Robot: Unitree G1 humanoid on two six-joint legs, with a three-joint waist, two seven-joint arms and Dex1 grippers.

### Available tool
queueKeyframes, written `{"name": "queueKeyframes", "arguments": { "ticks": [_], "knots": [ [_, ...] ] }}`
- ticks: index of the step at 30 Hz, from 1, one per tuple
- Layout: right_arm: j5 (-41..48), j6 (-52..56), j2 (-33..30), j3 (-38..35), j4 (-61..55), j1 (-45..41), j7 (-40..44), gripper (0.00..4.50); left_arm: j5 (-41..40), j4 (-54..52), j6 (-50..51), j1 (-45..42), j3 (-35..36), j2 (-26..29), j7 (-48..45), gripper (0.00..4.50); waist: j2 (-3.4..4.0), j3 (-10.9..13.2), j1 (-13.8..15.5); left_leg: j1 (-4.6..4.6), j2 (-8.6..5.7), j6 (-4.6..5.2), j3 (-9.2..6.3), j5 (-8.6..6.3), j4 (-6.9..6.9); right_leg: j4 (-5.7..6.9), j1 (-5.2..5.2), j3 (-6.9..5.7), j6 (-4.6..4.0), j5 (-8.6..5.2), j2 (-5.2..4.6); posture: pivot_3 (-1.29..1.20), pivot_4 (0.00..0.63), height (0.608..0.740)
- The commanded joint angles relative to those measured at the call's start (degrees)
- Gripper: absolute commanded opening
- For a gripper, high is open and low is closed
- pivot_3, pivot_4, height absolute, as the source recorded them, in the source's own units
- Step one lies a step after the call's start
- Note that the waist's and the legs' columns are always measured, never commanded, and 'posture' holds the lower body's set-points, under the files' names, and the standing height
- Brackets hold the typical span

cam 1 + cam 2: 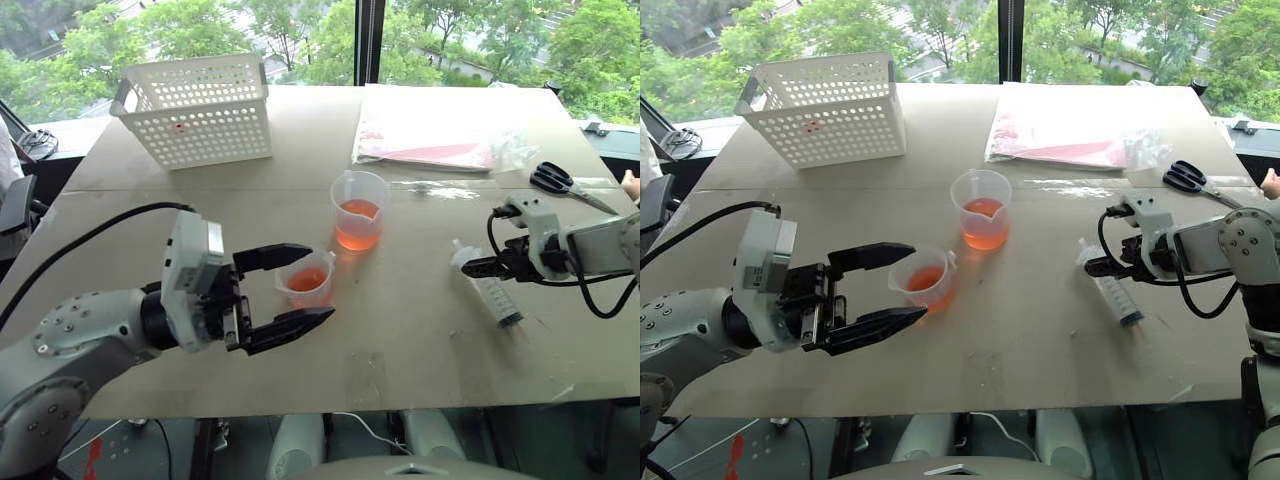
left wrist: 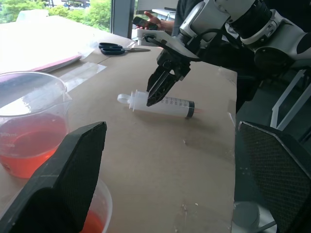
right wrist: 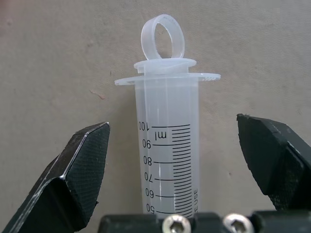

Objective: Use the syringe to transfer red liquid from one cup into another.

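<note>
Green trees are showing through the window behind a matte tan surface [image 1: 420,300], its panels joined by clear tape. At far left a white perforated basket [image 1: 195,110] is standing idle. Nearer, the left hand [image 1: 305,287] is hanging wide, its black wedge fingers flanking the small cup [image 1: 306,280] without touching it; a shallow pool of red liquid [image 1: 306,281] is sitting in that cup. Just behind, the tall cup [image 1: 359,210], clear thin plastic with a pour spout, is holding more of the same liquid. Further right the syringe [image 1: 488,285] is lying flat, a clear marked barrel with a white ring-ended plunger pushed in. The right hand [image 1: 478,266] is hovering over its plunger end, fingers wide to either side of the barrel, gripping nothing. Scissors [image 1: 560,182] are lying beyond.

Pickup looks like the step in hand. Next calls for lowering and closing squarely across the barrel; smooth and round, it may roll or slip.
</note>
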Motion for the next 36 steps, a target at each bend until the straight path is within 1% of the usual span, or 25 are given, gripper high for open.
{"name": "queueKeyframes", "arguments": {
  "ticks": [1,2,3,4,8,9,26,27,28,29,30,31,32,33,34,36],
  "knots": [
    [0.43,0.35,2.16,0.68,5.12,-3.43,-3.39,4.50,-1.42,-2.17,-1.07,0.75,1.34,-0.04,1.52,4.45,0.00,0.00,-0.02,0.01,0.00,0.00,0.00,0.00,0.00,0.00,0.00,0.00,0.00,0.00,0.02,0.00,0.150,0.740],
    [-1.05,0.35,3.39,1.20,7.50,-4.30,-3.71,4.50,-1.59,-2.44,-1.12,1.14,1.59,-0.05,1.92,4.45,-0.01,-0.01,-0.12,0.01,0.00,0.00,0.01,0.00,0.00,0.00,0.00,0.01,0.00,0.00,0.03,0.00,0.150,0.740],
    [-2.12,0.35,4.22,1.94,9.22,-5.09,-3.70,3.97,-1.80,-2.67,-1.18,1.43,1.73,-0.02,2.30,4.50,-0.01,-0.01,-0.11,0.04,0.00,0.00,0.03,0.00,0.01,0.00,0.01,0.03,0.00,0.00,0.04,0.00,0.150,0.740],
    [-2.69,0.35,4.59,2.47,10.15,-5.62,-3.59,3.69,-1.97,-2.83,-1.23,1.56,1.75,0.04,2.60,4.50,-0.01,-0.01,-0.07,0.02,0.00,0.00,0.02,0.00,0.02,0.00,0.00,0.03,0.00,0.01,0.04,0.00,0.150,0.740],
    [-3.03,0.35,4.15,5.15,10.16,-6.47,-1.81,1.61,-2.55,-3.34,-1.47,1.74,1.71,0.28,3.76,4.50,-0.01,-0.01,0.14,-0.02,0.00,0.00,-0.02,0.00,0.01,0.00,0.00,-0.02,-0.01,0.00,0.03,0.00,0.150,0.740],
    [-3.10,0.35,4.01,5.58,10.06,-6.56,-1.41,1.45,-2.64,-3.40,-1.51,1.77,1.71,0.32,3.94,4.50,-0.01,-0.01,0.11,-0.01,0.01,0.00,-0.01,0.00,0.01,-0.01,0.00,-0.01,-0.01,0.00,0.03,0.00,0.150,0.740],
    [-5.06,0.35,3.92,6.17,9.95,-6.79,0.99,1.45,-3.12,-3.44,-1.83,1.91,1.62,0.74,4.49,4.50,-0.01,-0.01,0.10,0.00,0.01,0.00,0.00,0.00,0.00,-0.01,0.00,-0.01,-0.01,0.00,0.03,0.00,0.150,0.740],
    [-2.78,-7.37,3.83,0.17,3.77,-7.75,9.09,1.45,-3.46,-2.69,-2.15,0.93,1.43,0.02,6.09,4.50,0.00,0.02,0.12,0.00,0.01,0.00,0.00,0.00,0.01,-0.01,0.00,-0.01,-0.01,0.00,0.03,0.00,0.150,0.740],
    [2.71,-15.77,9.51,-7.11,-0.43,-12.28,13.67,1.45,-4.08,-1.31,-2.59,-0.61,2.29,-0.40,8.20,4.50,0.09,0.10,0.14,-0.02,0.01,0.00,-0.01,0.00,0.00,-0.01,-0.01,-0.01,-0.01,0.00,0.03,0.00,0.150,0.740],
    [6.11,-22.02,13.60,-11.82,-3.45,-15.45,17.24,1.45,-4.63,-0.42,-2.92,-1.67,2.98,-0.66,9.86,4.50,0.16,0.17,-0.25,-0.04,0.02,0.00,-0.01,0.00,0.01,-0.02,-0.03,0.00,0.00,0.00,0.03,0.00,0.150,0.740],
    [7.94,-25.43,16.37,-14.36,-5.04,-17.43,19.45,1.45,-5.17,0.05,-3.10,-2.32,3.56,-0.81,11.15,4.50,0.29,0.33,-0.93,-0.02,0.05,0.01,-0.03,0.00,0.00,0.00,-0.08,0.08,0.05,0.03,0.07,0.00,0.150,0.740],
    [8.23,-26.30,17.98,-14.93,-5.26,-18.14,20.14,1.45,-5.55,0.16,-3.05,-2.60,3.91,-0.81,11.82,4.50,0.57,0.53,-1.50,-0.03,0.14,0.01,-0.09,0.00,0.00,0.03,-0.21,0.25,0.28,0.18,0.21,0.00,0.150,0.740],
    [7.78,-26.45,18.02,-14.94,-5.73,-17.73,21.36,1.45,-5.76,-0.05,-2.90,-2.68,3.94,-0.84,12.30,4.50,0.57,0.50,-1.39,-0.06,0.16,0.01,-0.16,0.00,-0.09,0.08,-0.34,0.32,0.40,0.24,0.33,0.00,0.150,0.740],
    [7.54,-26.50,17.94,-14.91,-6.03,-17.34,22.15,1.45,-5.92,-0.26,-2.81,-2.64,3.99,-0.80,12.67,4.50,0.21,0.19,-0.88,-0.05,0.16,0.01,-0.23,0.00,-0.14,0.09,-0.32,0.25,0.31,0.27,0.34,0.00,0.150,0.740],
    [6.94,-26.81,17.33,-14.64,-6.50,-16.61,23.38,1.45,-6.17,-0.56,-2.84,-2.43,4.10,-0.85,13.30,4.50,-0.02,-0.01,-0.38,0.00,0.18,-0.01,-0.24,-0.02,-0.16,0.06,-0.12,-0.14,0.22,0.20,0.29,0.00,0.150,0.740],
    [6.06,-27.84,16.85,-14.60,-6.75,-15.77,24.40,1.45,-6.60,-0.82,-3.19,-1.96,4.42,-1.07,14.26,4.50,-0.56,-0.33,0.39,-0.01,0.24,-0.13,-0.39,-0.15,-0.24,0.03,-0.05,-0.42,0.02,-0.03,0.20,0.00,0.150,0.740]
  ]
}}
